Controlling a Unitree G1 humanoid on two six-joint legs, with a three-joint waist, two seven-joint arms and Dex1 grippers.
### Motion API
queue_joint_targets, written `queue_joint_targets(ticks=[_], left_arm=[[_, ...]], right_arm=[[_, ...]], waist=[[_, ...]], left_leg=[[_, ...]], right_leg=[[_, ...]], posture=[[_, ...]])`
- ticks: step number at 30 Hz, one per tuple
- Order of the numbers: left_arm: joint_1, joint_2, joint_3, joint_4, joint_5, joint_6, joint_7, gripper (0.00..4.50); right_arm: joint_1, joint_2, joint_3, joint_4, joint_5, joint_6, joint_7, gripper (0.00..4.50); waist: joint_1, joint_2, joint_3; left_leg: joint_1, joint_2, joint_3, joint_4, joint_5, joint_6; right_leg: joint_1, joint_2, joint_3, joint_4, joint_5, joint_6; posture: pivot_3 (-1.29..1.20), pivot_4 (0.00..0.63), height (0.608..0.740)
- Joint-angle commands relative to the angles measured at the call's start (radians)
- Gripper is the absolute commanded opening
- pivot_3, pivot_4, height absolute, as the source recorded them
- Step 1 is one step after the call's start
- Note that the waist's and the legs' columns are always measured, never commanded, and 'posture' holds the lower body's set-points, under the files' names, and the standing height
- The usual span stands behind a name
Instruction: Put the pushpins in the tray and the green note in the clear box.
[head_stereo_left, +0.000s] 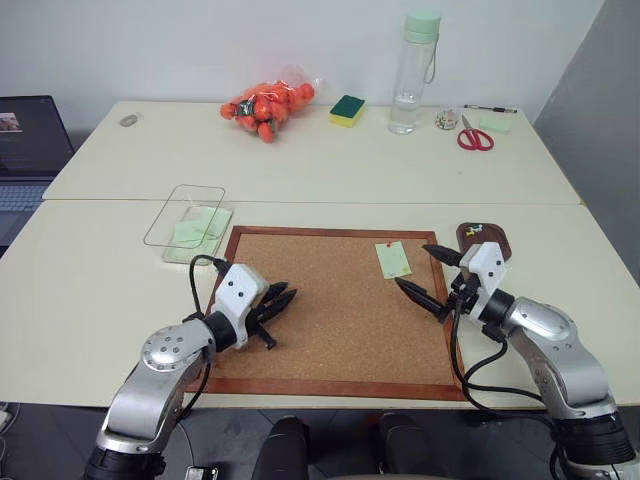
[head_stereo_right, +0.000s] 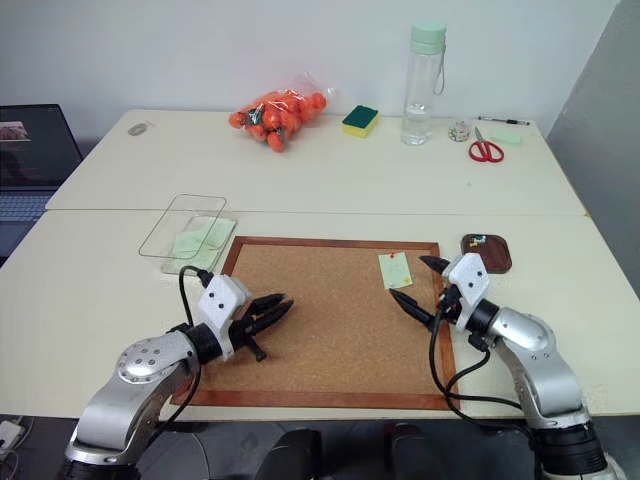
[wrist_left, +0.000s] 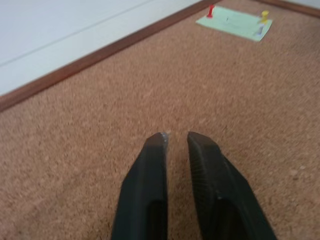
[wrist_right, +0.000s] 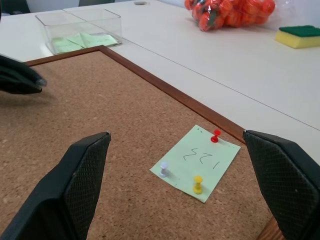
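The green note (wrist_right: 200, 156) lies flat near the far right corner of the cork board (head_stereo_left: 330, 310). A red pushpin (wrist_right: 215, 135), a yellow pushpin (wrist_right: 198, 184) and a pale pushpin (wrist_right: 164, 169) stick in it. My right gripper (head_stereo_left: 422, 272) is open just right of the note, low over the board. The left gripper (head_stereo_left: 283, 297) is shut over the board's left part, and I see nothing between its fingers (wrist_left: 155, 150). The brown tray (head_stereo_left: 497, 245) holds a few pushpins. The clear box (head_stereo_left: 190, 222), left of the board, holds pale green paper.
At the back of the table are a bag of orange fruit (head_stereo_left: 268, 106), a yellow-and-green sponge (head_stereo_left: 347, 110), a clear bottle (head_stereo_left: 412, 75) and red scissors (head_stereo_left: 475, 136). A laptop (head_stereo_left: 30, 150) sits at the far left.
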Motion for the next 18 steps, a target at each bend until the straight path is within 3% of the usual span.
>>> queue_joint_targets(ticks=[1, 11, 18], left_arm=[[-0.008, -0.014, -0.009, 0.008, 0.001, -0.021, -0.004, 0.04], [0.012, -0.030, -0.042, 0.021, 0.000, 0.002, -0.014, 0.04], [0.018, -0.037, -0.050, 0.008, 0.015, 0.003, 0.003, 0.04]], right_arm=[[-0.061, 0.005, -0.008, -0.018, 0.029, 0.067, -0.011, 4.50], [-0.266, 0.085, 0.047, 0.167, -0.053, 0.215, -0.119, 4.50], [-0.358, 0.124, 0.096, 0.280, -0.123, 0.197, -0.138, 4.50]], waist=[[0.000, 0.000, 0.000], [-0.001, 0.000, 0.000], [0.000, 0.000, 0.000]], left_leg=[[0.000, 0.000, 0.000, 0.000, 0.000, 0.000], [0.000, 0.000, 0.000, 0.000, 0.000, 0.000], [-0.001, 0.000, 0.000, 0.000, 0.000, 0.000]], right_leg=[[0.000, 0.000, 0.000, 0.000, 0.000, 0.000], [0.000, 0.000, 0.000, 0.000, 0.000, 0.000], [-0.001, -0.001, -0.001, 0.000, 0.000, 0.000]], posture=[[0.00, 0.150, 0.740], [0.00, 0.150, 0.740], [0.00, 0.150, 0.740]])
